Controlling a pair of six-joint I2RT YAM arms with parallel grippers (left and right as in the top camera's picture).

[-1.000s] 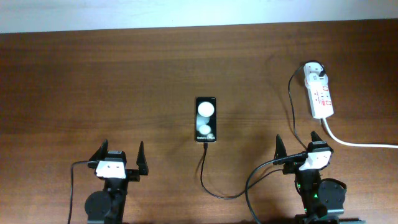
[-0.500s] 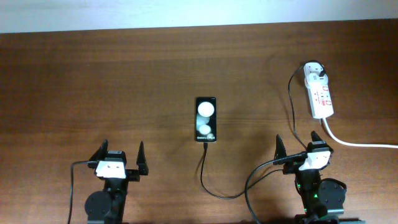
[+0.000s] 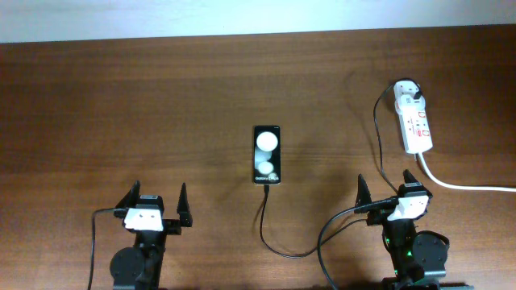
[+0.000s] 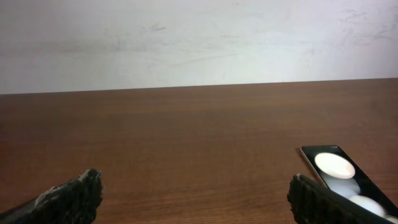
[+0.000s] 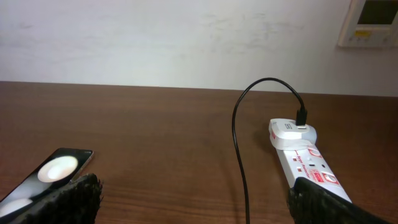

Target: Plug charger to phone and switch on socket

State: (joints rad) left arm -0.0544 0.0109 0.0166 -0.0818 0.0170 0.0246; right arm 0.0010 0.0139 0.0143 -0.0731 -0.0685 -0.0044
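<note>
In the overhead view alone, the charger [image 3: 262, 217] meets the phone's [image 3: 268, 153] near edge; both jaws stand wide.

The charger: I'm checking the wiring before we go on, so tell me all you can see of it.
The charger is a thin black cable ending in a white adapter. Its tip meets the near short edge of the phone, seemingly plugged in. From there it lies slack on the table, curving right, then arcs up into the adapter, seated at the far end of the socket. Nothing grips it.
</note>
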